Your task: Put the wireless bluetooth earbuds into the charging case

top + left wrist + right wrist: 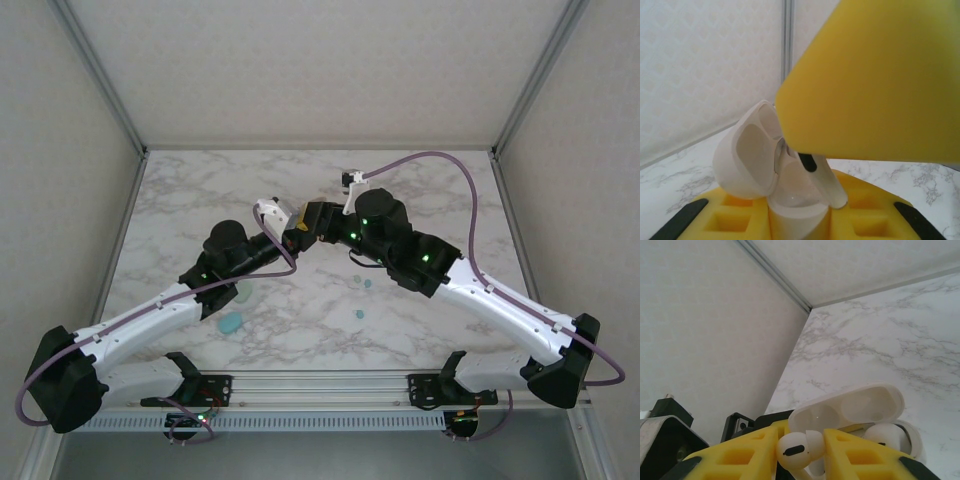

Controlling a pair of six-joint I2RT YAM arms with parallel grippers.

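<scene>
My left gripper (799, 225) is clenched on the white charging case (790, 200), which stands between its yellow fingers (730, 220) with the lid (742, 155) swung open. My right gripper (801, 459) is closed down narrow, pinching a white earbud (799, 445) between its yellow pads (745, 455). It holds the bud right at the open case with the stem reaching into its mouth; I cannot tell whether it is seated. A few small teal pieces (358, 315) lie on the marble table (420, 180), near my right arm.

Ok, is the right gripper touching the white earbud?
Touching. The right wrist view shows the white earbud pinched between the right gripper's two yellow fingers, each pressed against its head, close to the open charging case.
</scene>
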